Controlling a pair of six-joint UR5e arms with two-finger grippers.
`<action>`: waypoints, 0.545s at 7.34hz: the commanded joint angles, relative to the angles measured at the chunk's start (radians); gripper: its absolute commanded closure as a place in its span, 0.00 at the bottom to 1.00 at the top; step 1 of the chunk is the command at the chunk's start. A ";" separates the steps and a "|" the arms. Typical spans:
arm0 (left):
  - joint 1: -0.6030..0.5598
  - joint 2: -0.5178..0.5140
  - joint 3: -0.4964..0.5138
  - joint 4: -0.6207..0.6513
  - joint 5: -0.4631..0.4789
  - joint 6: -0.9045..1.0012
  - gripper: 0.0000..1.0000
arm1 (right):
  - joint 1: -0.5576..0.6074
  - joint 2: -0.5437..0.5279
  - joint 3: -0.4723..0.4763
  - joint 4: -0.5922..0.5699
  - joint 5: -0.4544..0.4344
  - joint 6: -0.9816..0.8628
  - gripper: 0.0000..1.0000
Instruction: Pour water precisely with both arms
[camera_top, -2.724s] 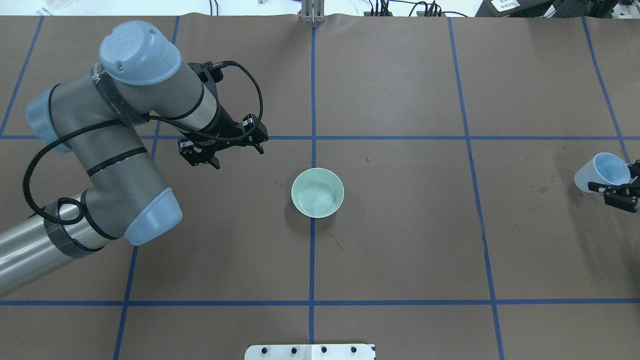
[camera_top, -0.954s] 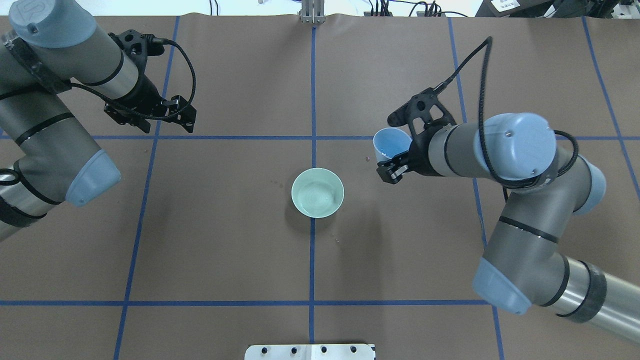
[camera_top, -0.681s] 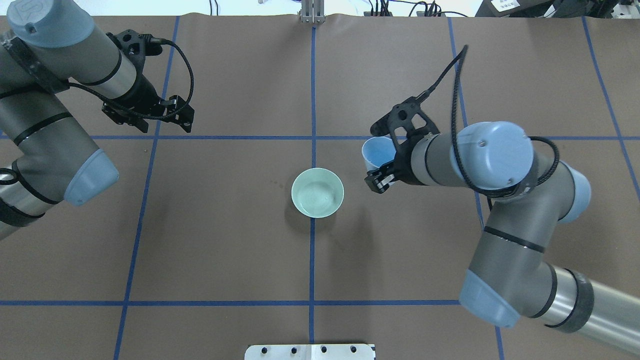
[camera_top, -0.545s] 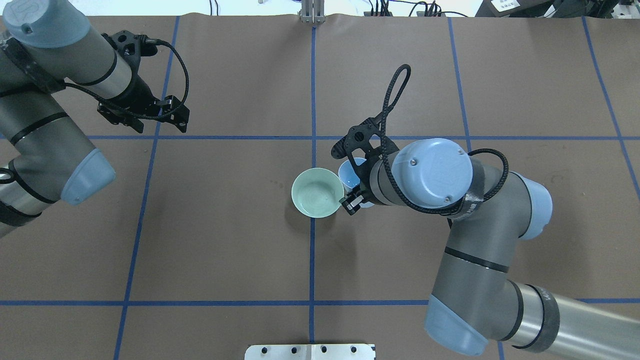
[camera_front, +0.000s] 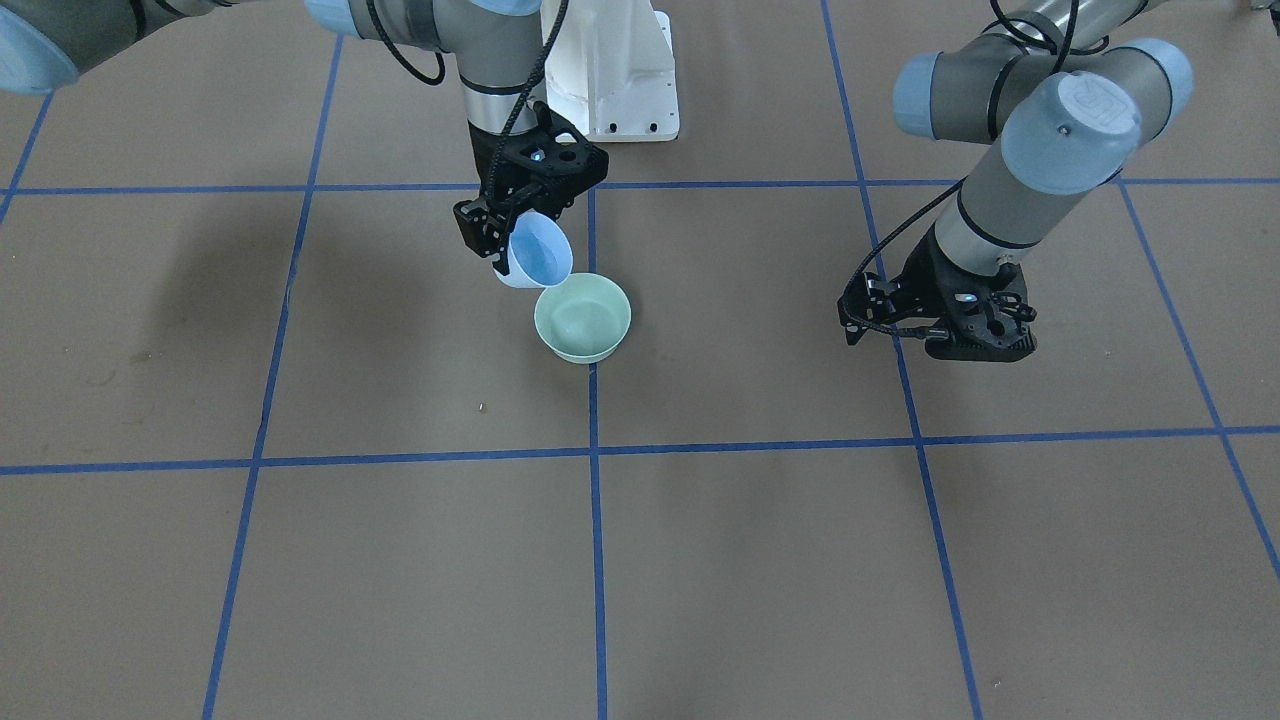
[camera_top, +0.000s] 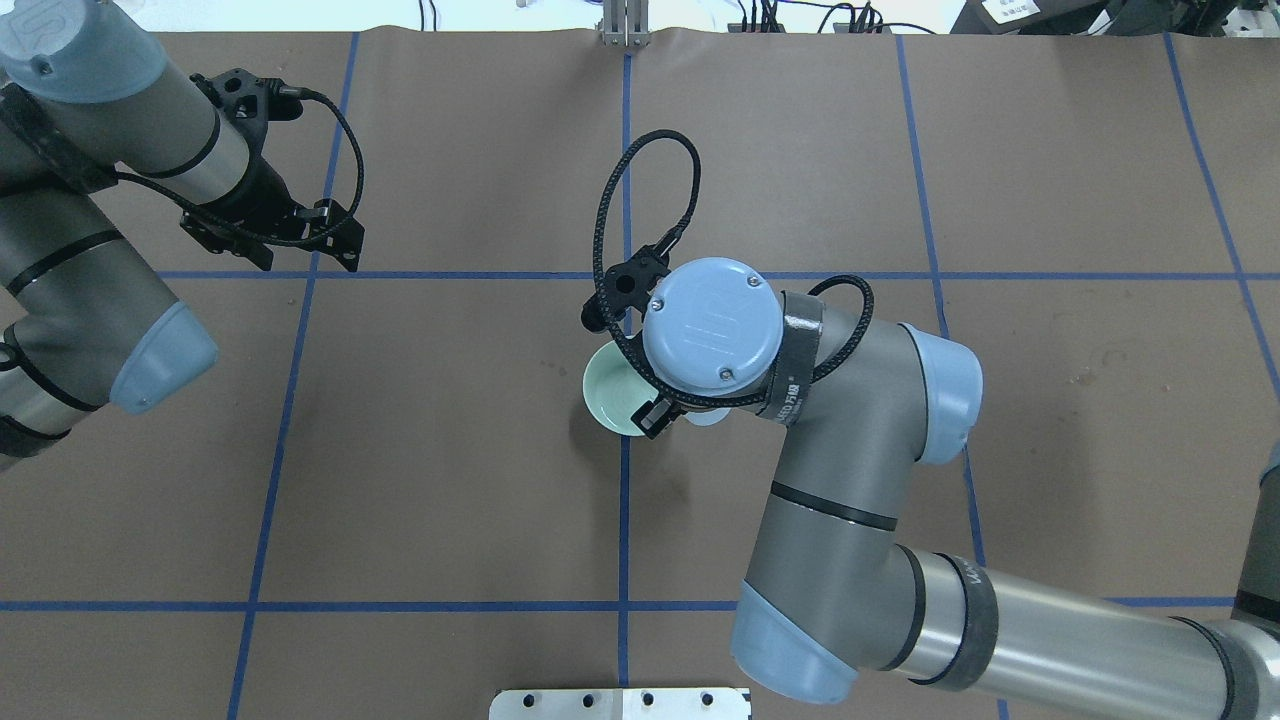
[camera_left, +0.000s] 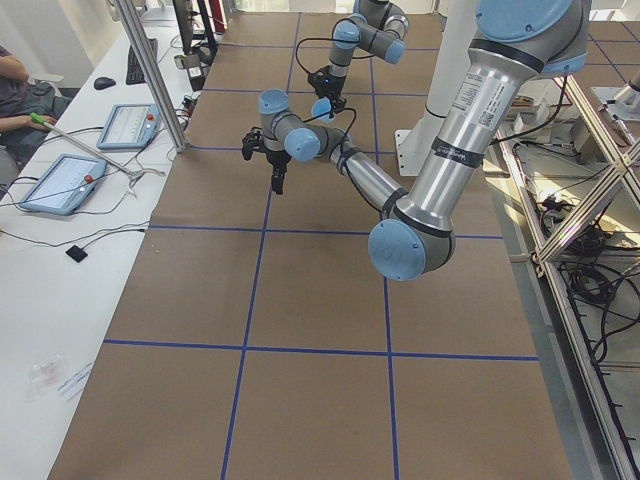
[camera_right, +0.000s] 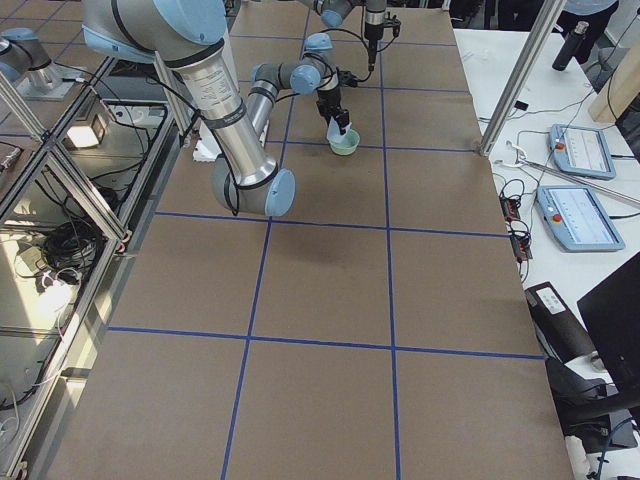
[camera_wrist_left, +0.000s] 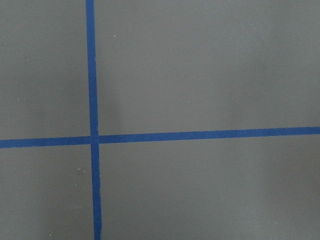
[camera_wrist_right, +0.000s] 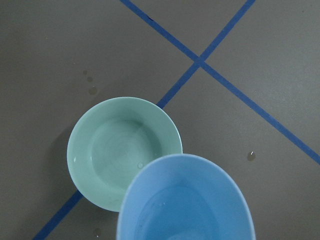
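My right gripper (camera_front: 497, 243) is shut on a light blue cup (camera_front: 538, 255) held tilted, its mouth toward a pale green bowl (camera_front: 583, 318) and its rim at the bowl's edge. The right wrist view shows the cup (camera_wrist_right: 185, 200) close up with a faint sheen of water (camera_wrist_right: 182, 212) inside, and the bowl (camera_wrist_right: 120, 150) just beyond its lip. No stream shows. From overhead the right wrist covers part of the bowl (camera_top: 603, 393). Far to the left, my left gripper (camera_top: 308, 262) hangs open and empty above the table.
Blue tape lines grid the brown table (camera_top: 450, 480). Small wet spots (camera_wrist_right: 91, 90) lie near the bowl. The white pedestal (camera_front: 625, 70) stands at the robot's side. Tablets (camera_left: 60, 180) lie on the operators' bench, and a metal frame (camera_right: 60, 200) runs along the table.
The right arm swung in from the table's right edge with the cup and brought it to the bowl. The left arm drew back from the bowl toward the far left.
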 joint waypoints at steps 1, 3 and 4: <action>-0.001 0.013 0.001 -0.003 0.001 0.005 0.00 | -0.001 0.080 -0.113 -0.070 0.003 -0.094 0.95; -0.001 0.014 0.002 -0.006 0.001 0.005 0.00 | -0.002 0.103 -0.118 -0.157 0.000 -0.179 0.96; -0.001 0.014 0.002 -0.006 0.001 0.005 0.00 | -0.002 0.134 -0.132 -0.218 -0.020 -0.212 0.97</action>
